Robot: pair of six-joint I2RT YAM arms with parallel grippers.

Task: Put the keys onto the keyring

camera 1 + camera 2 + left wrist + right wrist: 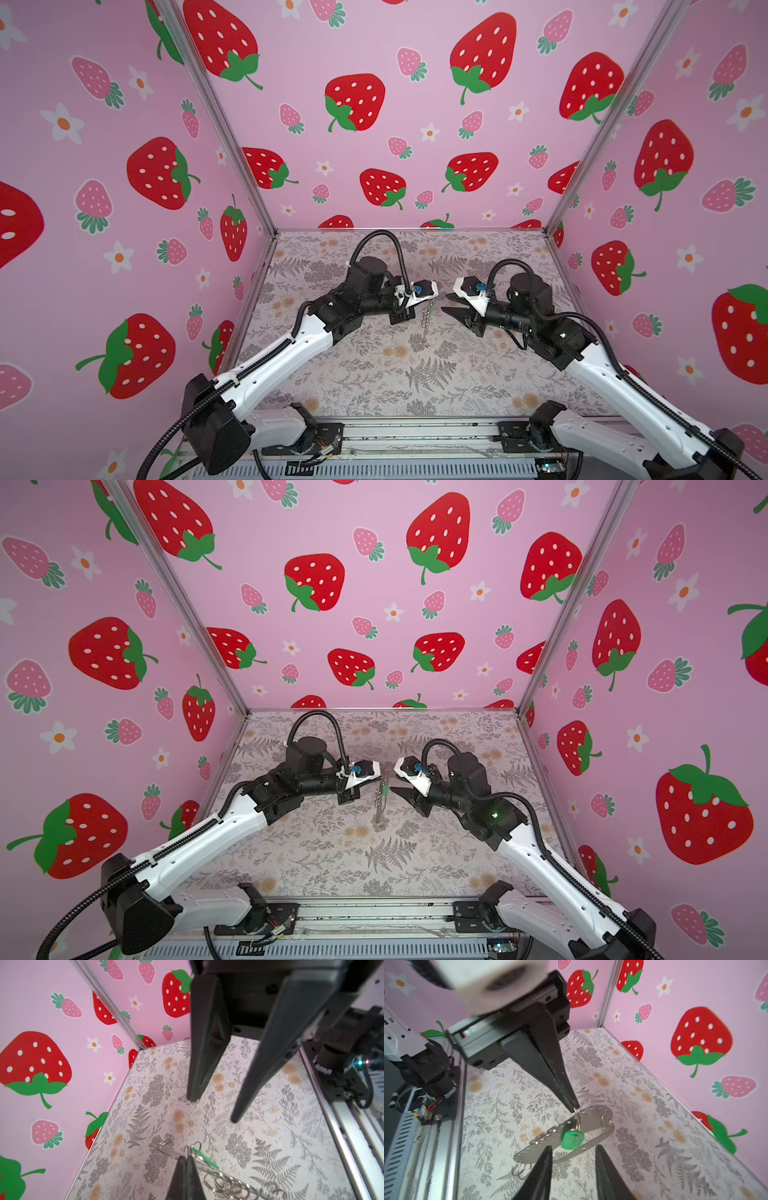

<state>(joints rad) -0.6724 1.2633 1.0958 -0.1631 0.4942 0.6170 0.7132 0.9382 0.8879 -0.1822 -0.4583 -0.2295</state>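
Above the middle of the floral table (pixel 374 374), my left gripper (pixel 574 1105) is pinched tight on a small metal ring (pixel 577 1118). The green key tag (pixel 572 1138) hangs from that ring against the grey keyring strap (pixel 591 1114), which dangles with it, more rings threaded along its edge. My right gripper (pixel 215 1108) faces them from just beside, fingers parted, holding nothing.

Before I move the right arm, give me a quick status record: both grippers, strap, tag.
left gripper: fingers shut on a ring
right gripper: open, holding nothing, facing the strap
strap: lifted, hanging from that ring
tag: green, dangling at the same ring, in front of the strap
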